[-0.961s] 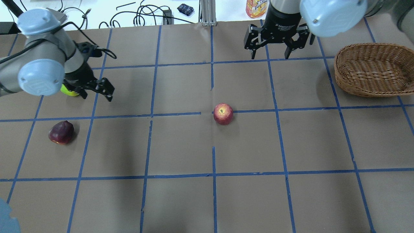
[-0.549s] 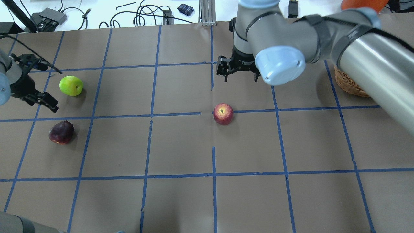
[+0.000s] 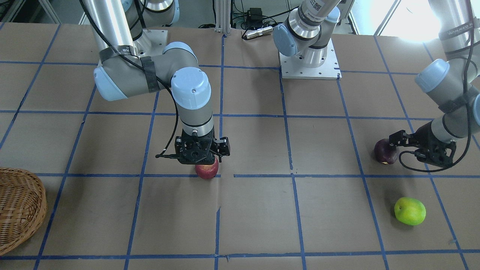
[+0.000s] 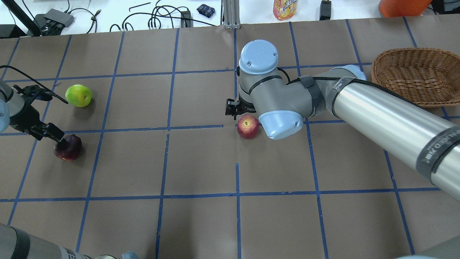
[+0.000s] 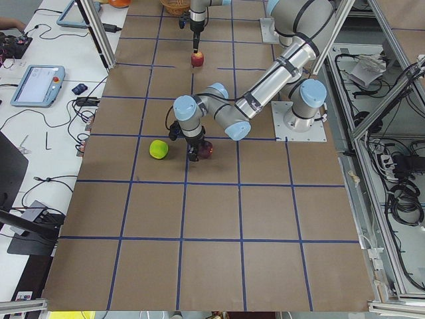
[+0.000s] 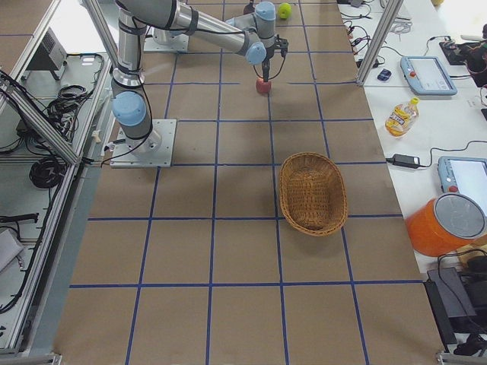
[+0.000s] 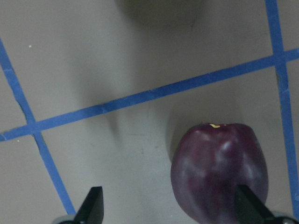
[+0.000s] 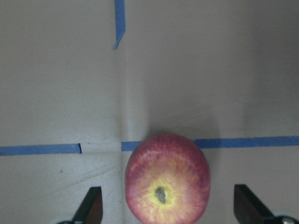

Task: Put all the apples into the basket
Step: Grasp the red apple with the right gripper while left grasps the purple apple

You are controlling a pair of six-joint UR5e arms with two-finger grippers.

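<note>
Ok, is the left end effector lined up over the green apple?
No, the left end effector is open over the maroon apple, while the green apple sits well apart.

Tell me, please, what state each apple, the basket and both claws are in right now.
Red apple with yellowish streaks: on the table, ungripped, below the right claw.
Dark maroon apple: on the table, ungripped, off-centre below the left claw.
Lime-green apple: on the table, unattended.
Woven wicker basket: upright, empty.
Left claw: open.
Right claw: open.
</note>
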